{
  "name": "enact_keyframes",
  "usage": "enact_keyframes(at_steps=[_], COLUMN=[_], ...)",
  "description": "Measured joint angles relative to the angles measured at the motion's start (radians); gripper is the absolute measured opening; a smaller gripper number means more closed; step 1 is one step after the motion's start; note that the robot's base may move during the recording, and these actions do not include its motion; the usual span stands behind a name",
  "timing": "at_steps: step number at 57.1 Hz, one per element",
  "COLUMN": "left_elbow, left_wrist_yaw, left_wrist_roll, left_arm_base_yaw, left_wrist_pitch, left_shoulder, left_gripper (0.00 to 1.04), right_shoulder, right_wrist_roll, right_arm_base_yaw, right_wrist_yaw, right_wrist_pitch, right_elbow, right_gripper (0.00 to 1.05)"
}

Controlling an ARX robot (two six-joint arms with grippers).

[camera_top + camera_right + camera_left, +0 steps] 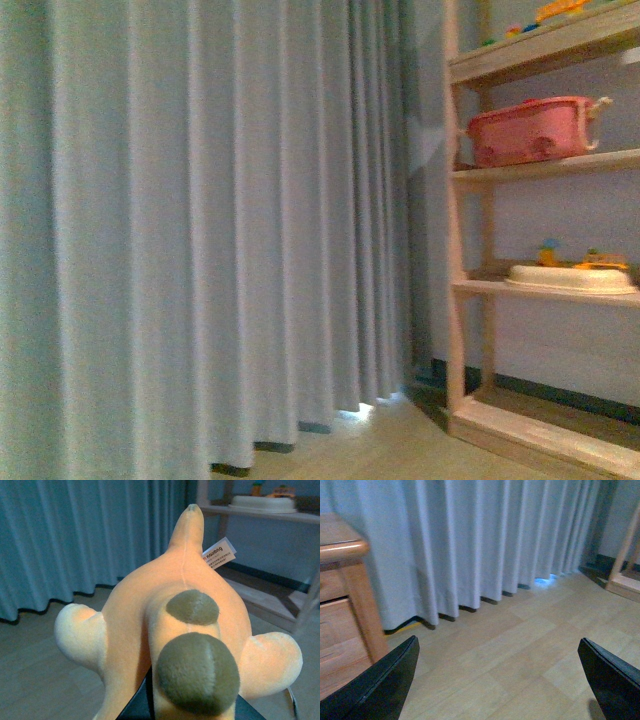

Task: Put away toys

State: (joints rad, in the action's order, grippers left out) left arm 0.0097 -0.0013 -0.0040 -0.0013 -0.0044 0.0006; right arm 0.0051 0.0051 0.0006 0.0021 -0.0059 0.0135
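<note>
Right gripper (142,706): only a dark part of it shows beneath the plush (185,610); the fingers are clamped on the plush, which is carried clear of the floor (520,650). The plush fills most of the right wrist view: orange body, two olive-brown spots, pale rounded limbs on either side, and a white tag (219,553) near its pointed end. Left gripper (497,647): the two black fingers (380,685) stand wide apart with nothing between them, above bare wooden floor. A wooden furniture leg (355,600) stands beside one finger. A grey curtain (200,230) hangs to the floor across most of the front view. To its right stands a wooden shelf (455,200). A pink bin (530,130) sits on an upper level, and a white tray (570,278) on the level below. Small coloured items (560,10) lie on the top level; they are too blurred to identify. Neither arm appears in the front view.
</note>
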Motion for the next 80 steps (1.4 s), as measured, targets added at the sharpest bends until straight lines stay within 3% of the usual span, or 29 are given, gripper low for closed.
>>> enact_keyframes(at_steps=[80], left_elbow=[0.000], left_wrist_yaw=[0.002], left_wrist_roll=[0.000], left_arm_base_yaw=[-0.001], left_wrist_pitch=[0.000], left_shoulder=[0.000], left_gripper=[0.99], right_shoulder=[0.000], right_wrist_roll=[0.000], right_arm_base_yaw=[0.000], right_wrist_yaw=[-0.003], right_wrist_pitch=[0.000], right_elbow=[0.000], right_gripper=[0.10])
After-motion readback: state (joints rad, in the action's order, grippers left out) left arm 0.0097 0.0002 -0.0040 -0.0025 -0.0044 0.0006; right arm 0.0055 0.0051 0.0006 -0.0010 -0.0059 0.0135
